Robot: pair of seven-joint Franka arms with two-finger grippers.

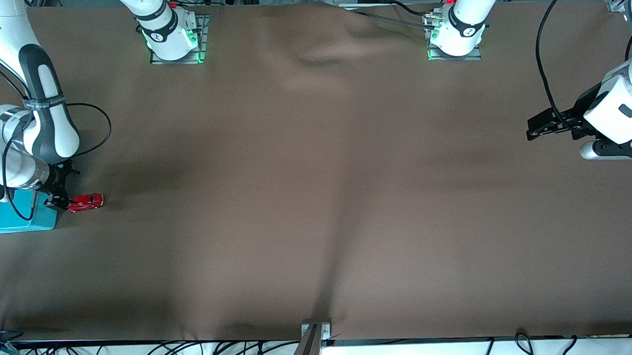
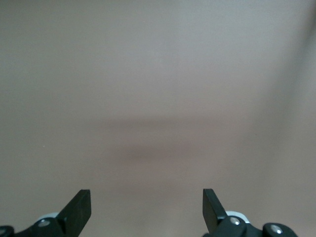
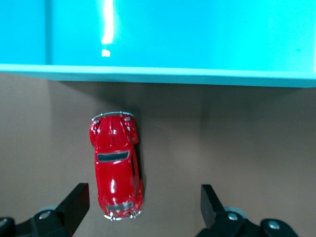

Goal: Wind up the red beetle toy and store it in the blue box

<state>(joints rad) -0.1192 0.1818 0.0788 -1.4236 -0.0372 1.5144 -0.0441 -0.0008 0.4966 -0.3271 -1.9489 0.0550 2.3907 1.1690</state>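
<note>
— Two black fingers [image 3: 76,205] of the right gripper [image 3: 143,207] stand spread apart and grasp nothing; what lies between them?

— Brown cloth, mostly. The red beetle toy [image 3: 116,165] sits on the table just inside one finger, apart from both pads as far as the wrist view shows, with one bumper pointing at the blue box [image 3: 197,74].

— How close is the toy to the box?

— Just beside it, with a narrow strip of cloth between the bumper and the box's outer wall. From the front camera the toy [image 1: 86,202] lies at the right arm's end of the table, next to the box [image 1: 18,222], and the right gripper [image 1: 59,194] hangs low over the spot where toy and box meet.

— Anything in the way there?

— Only the box wall and the arm's own black cable [image 1: 91,138] looping above. Toward the middle of the table the brown cloth [image 1: 317,198] runs bare, with a few soft wrinkles.

— And the left gripper [image 1: 543,125]?

— It waits high over the left arm's end of the table, fingers [image 2: 81,210] released and wide, nothing between them but cloth. A metal bracket [image 1: 315,338] sits at the table edge nearest the front camera.
</note>
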